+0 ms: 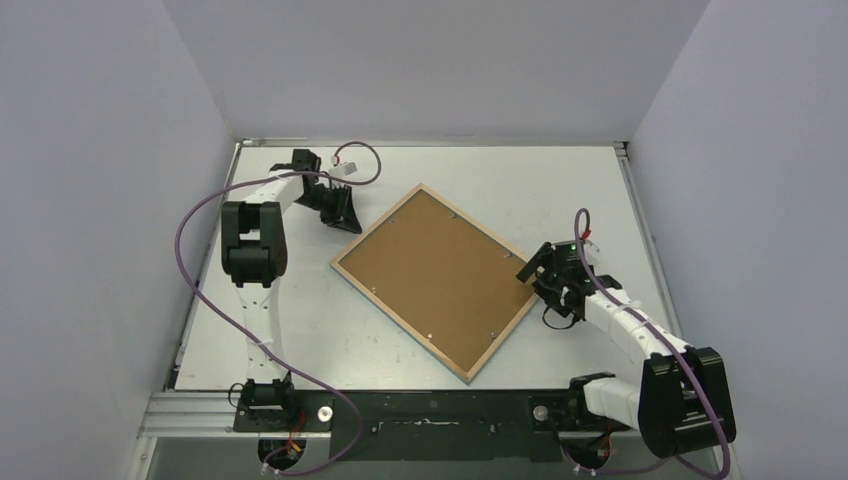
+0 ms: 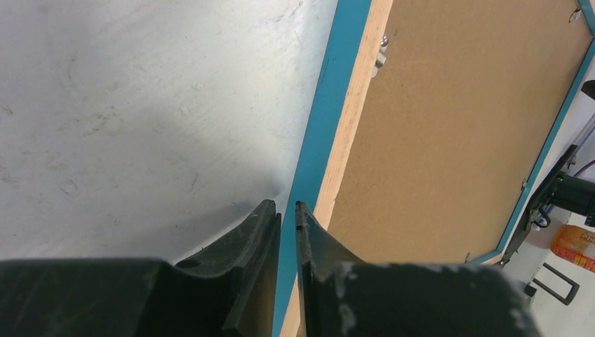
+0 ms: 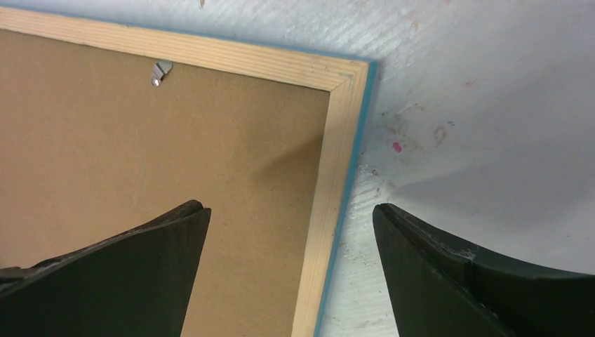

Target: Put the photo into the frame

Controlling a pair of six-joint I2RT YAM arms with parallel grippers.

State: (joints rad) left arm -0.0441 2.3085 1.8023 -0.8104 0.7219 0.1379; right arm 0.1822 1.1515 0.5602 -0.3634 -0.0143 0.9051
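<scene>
**Item: photo-into-frame job, status entry**

- Frame: lg rectangular picture frame (image 3: 331, 175), thin bright-blue border, light wood reverse. Lies flat on white table (image 1: 300, 330), reverse side up, turned diamond-wise approx. mid-table.
- Backing: plain brown board (image 1: 435, 275) seated inside the wooden rim and filling it. Small metal tab (image 3: 160, 70) shows at its edge near the rim; whether turned in to lock, cannot tell.
- Photo (paper print, hot-air balloon): not visible in any view. Either under the board or out of shot; pics don't say which.
- L gripper (image 2: 286, 207): at the frame's far-left edge. Black fingers (image 2: 259, 232) nearly together, only a sliver of gap, blue border showing through it. Nothing clamped as far as seen. Touching the rim or just above it: cannot tell.
- R gripper (image 3: 289, 208): at the frame's right corner. Fingers (image 3: 161, 253) spread wide, one over the board, the other over bare table, wooden rim between them. No contact visible.

**Progress (judgement):** the frame reads as closed up, board in. If the print sits beneath, the insertion is done and what's left is prob. checking tabs and turning the frame face-up, which fits both grippers being at opposite edges. If not, the board has to come out first. Face side hidden, so unconfirmed.
</scene>
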